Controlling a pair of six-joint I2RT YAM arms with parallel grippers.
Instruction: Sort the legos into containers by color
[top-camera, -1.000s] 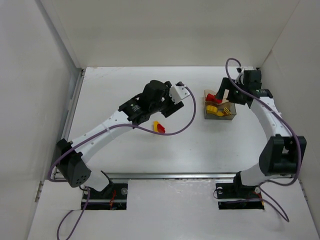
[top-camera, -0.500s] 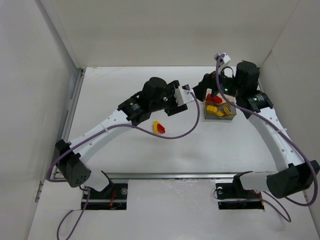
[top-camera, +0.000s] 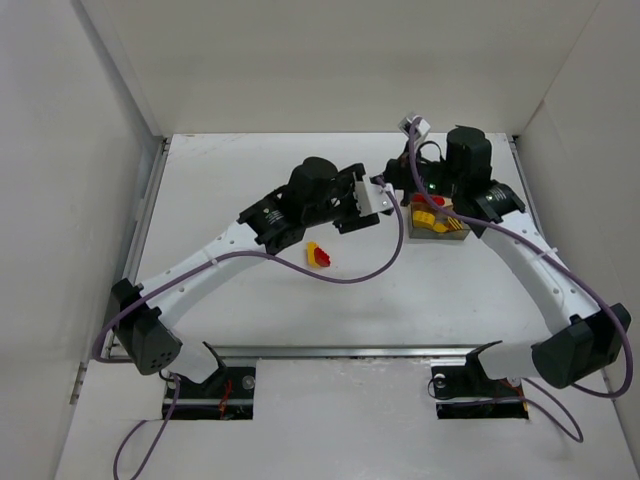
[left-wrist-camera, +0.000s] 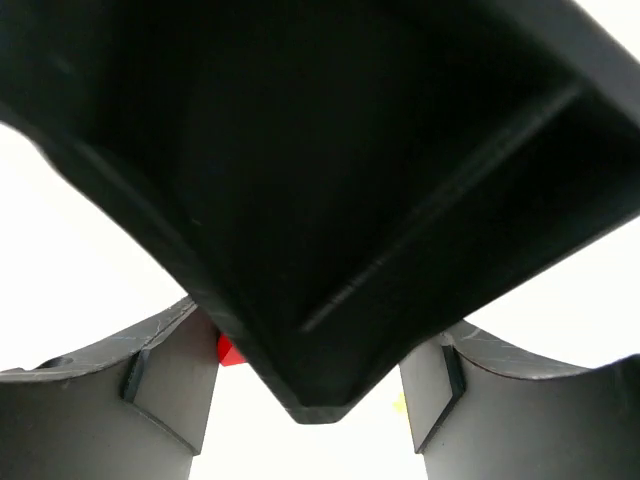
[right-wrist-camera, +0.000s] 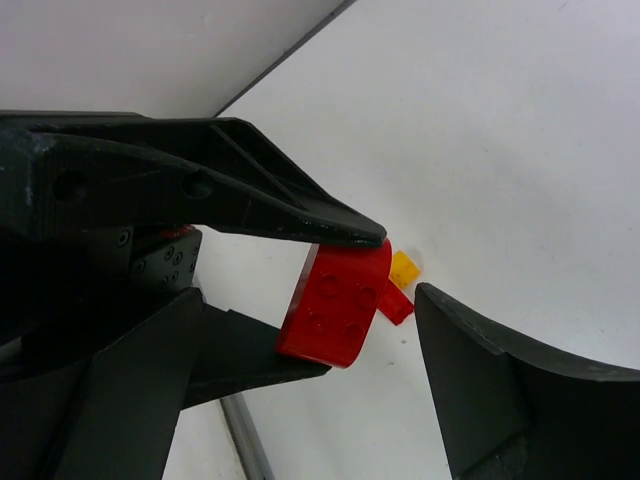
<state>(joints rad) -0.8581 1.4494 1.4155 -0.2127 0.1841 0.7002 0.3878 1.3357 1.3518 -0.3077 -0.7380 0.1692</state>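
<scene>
My left gripper (top-camera: 388, 197) is shut on a red brick (right-wrist-camera: 335, 303); its two black fingers (right-wrist-camera: 250, 200) clamp the brick's top and bottom edges in the right wrist view. My right gripper (right-wrist-camera: 315, 325) is open, with one jaw on either side of that brick and not touching it. The two grippers meet just left of the containers (top-camera: 458, 234), which hold red and yellow legos (top-camera: 428, 214). In the left wrist view, the right gripper's dark body fills most of the frame and only a red sliver (left-wrist-camera: 229, 351) shows. A red-and-yellow clump (top-camera: 318, 254) lies on the table.
The clump also shows under the held brick in the right wrist view (right-wrist-camera: 398, 285). White walls enclose the table on the left, back and right. A purple cable (top-camera: 360, 270) hangs from the left arm over the table near the clump.
My right gripper swung left from over the containers to meet the left gripper. My left gripper shifted slightly right towards it.
</scene>
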